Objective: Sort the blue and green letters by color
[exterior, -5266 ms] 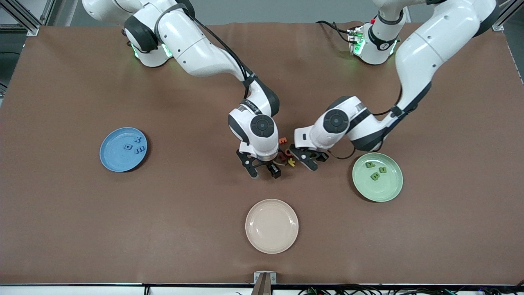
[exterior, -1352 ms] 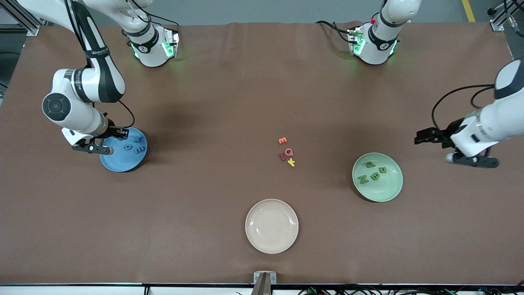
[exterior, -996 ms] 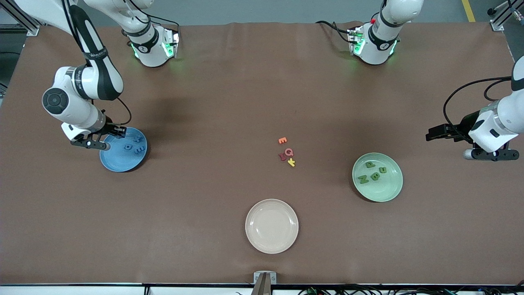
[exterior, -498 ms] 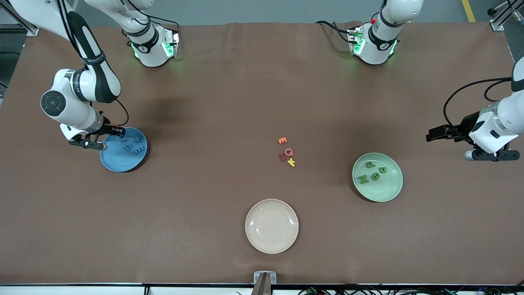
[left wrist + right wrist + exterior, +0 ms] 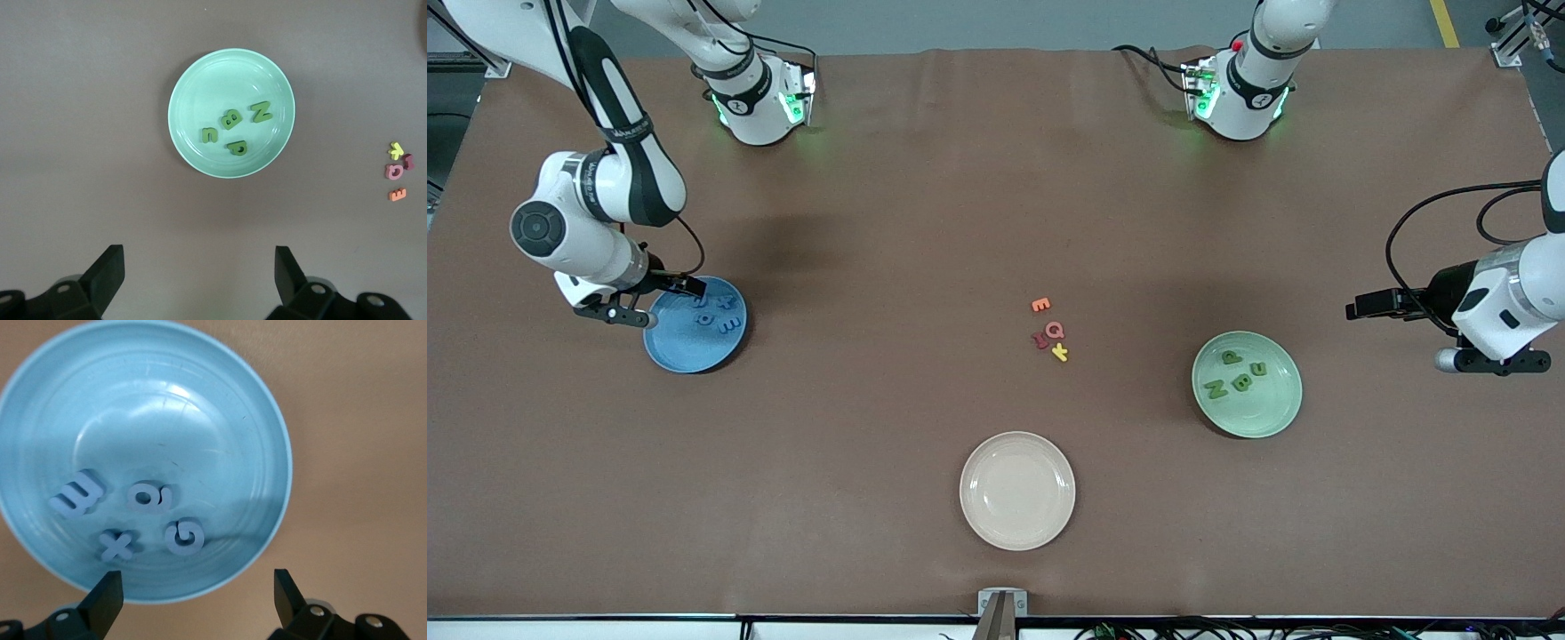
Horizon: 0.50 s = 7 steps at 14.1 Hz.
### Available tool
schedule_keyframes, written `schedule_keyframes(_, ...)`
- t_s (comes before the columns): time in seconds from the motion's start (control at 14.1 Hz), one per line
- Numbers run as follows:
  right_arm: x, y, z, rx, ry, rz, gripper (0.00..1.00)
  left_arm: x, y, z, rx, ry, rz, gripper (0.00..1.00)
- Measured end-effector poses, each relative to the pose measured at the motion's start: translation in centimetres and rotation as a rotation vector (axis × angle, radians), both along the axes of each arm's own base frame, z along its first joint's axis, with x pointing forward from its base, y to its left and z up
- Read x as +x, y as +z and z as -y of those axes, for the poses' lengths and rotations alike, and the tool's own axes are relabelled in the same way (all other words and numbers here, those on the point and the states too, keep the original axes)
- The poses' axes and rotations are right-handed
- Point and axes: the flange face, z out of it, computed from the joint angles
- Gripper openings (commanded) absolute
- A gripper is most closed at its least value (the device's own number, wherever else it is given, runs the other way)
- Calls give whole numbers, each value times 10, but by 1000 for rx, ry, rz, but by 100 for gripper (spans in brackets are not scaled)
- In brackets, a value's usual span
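Blue letters (image 5: 127, 517): four of them lie in the blue plate (image 5: 220, 407), bunched at the side toward the right arm's base, close together but mostly apart.
Green letters (image 5: 233, 127): four lie in the green plate (image 5: 193, 80), loosely grouped near its middle.
Handling: they look like small, chunky, stiff, light pieces — likely easy to nudge or tip, and unlikely to break. I would pinch one across its flat sides or a straight stroke, from above.
Right gripper (image 5: 197, 587): low over the rim of the blue plate, fingers apart and empty.
Left gripper (image 5: 199, 267): up over bare table (image 5: 925, 222) at the left arm's end, beside the green plate, fingers wide apart, nothing between them; this arm seems to wait.
Other letters (image 5: 1049, 330): orange, pink, dark red and yellow — clustered mid-table, between the two plates.
Beige plate (image 5: 1017, 490): nearer the front camera than that cluster.
Progress: the sort looks complete only for the blue and green letters.
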Motion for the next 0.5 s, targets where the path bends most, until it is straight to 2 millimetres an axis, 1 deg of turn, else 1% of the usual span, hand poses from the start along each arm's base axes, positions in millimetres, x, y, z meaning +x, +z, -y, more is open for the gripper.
schedule_keyframes(0.07, 13, 19, -2, -4, 4, -30, 100, -2, 10, 4, 11, -7, 11, 99)
schedule_keyframes(0.14, 29, 45, -7, -9, 11, -58, 100, -5, 23, 9, 17, -11, 28, 99)
schedule_keyframes(0.28, 57, 106, -22, -21, 30, -93, 100, -14, 51, 14, 17, -30, 73, 98)
schedule_keyframes(0.36, 67, 136, -31, -27, 41, -101, 100, -19, 64, 13, 17, -38, 95, 98)
schedule_keyframes(0.5, 83, 196, -46, -27, 89, -99, 100, -30, 81, 2, 20, -30, 125, 99)
